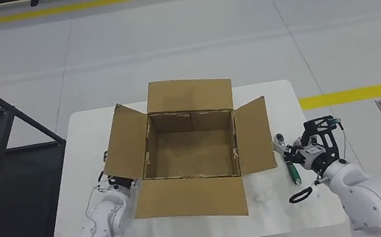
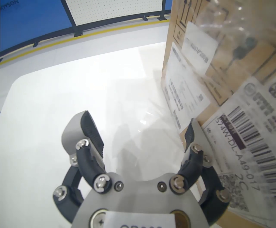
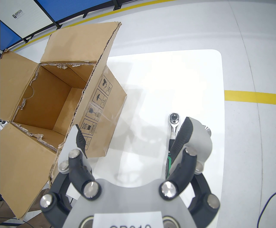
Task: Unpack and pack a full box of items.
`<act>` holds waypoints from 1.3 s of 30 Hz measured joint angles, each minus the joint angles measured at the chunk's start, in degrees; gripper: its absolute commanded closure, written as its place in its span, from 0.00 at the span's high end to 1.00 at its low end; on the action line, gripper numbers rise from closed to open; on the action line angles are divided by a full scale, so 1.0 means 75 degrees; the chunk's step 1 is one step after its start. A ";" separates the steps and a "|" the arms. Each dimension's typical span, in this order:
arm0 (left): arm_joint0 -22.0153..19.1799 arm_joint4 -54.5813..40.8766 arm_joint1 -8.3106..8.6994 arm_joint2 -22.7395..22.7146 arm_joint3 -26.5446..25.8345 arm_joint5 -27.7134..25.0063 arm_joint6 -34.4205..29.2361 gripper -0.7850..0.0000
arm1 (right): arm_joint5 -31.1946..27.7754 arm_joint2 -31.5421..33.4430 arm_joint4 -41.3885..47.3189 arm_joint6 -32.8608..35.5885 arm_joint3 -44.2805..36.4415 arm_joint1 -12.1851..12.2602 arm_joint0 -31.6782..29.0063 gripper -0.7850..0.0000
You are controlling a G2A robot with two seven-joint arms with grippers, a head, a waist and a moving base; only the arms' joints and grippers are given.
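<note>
Looking down on the table (image 1: 276, 99), we found the cardboard box (image 1: 191, 120) standing open with all four flaps folded outward, and we could see nothing lying on its floor. We judged the unpacking to be done and the packing to be ahead.

The ratchet wrench (image 3: 174, 118) lay flat on the table just beside the box, off the side that faces the right arm. Its long axis ran roughly parallel to that box wall. The metal head pointed toward the box's far edge and the green handle toward the near edge.

The right pincer (image 3: 132, 127) hung over that same strip of table with its jaws spread wide and nothing between them. The wrench did not lie centred in the gap. It sat under the finger farther from the box, with most of the handle hidden behind that finger and the head showing past its tip.

The left pincer (image 2: 139, 121) rested low on the opposite side of the box, also wide open and holding nothing, with one finger close against the labelled wall.

We judged the right arm to be far the nearer one to the wrench. A grasp would call for shifting that pincer slightly away from the box so that the handle came between the jaws.
</note>
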 measured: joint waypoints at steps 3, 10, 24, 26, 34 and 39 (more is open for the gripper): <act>-0.0144 -0.0081 -0.0114 0.0042 0.0257 0.0244 0.0187 1.00 | 0.0000 0.0000 0.0000 0.0000 0.0000 0.0000 0.0000 1.00; -0.0235 -0.0084 -0.0221 -0.0126 0.0679 0.0699 0.0801 1.00 | 0.0000 0.0000 0.0000 0.0000 0.0000 0.0000 0.0000 1.00; 0.0618 0.0035 0.0068 -0.1258 -0.0231 0.0828 0.1529 1.00 | 0.0000 0.0000 0.0000 0.0000 0.0000 0.0000 0.0000 1.00; 0.0819 0.0113 0.0116 -0.1427 -0.0564 0.0891 0.1534 1.00 | 0.0000 0.0000 0.0000 0.0000 0.0000 0.0000 0.0000 1.00; 0.1616 0.0038 0.0218 -0.2101 -0.1903 0.1277 0.1481 1.00 | 0.0000 0.0000 0.0000 0.0000 0.0000 0.0000 0.0000 1.00; 0.1996 0.0072 0.0245 -0.2344 -0.2441 0.1288 0.1220 1.00 | 0.0000 0.0000 0.0000 0.0000 0.0000 0.0000 0.0000 1.00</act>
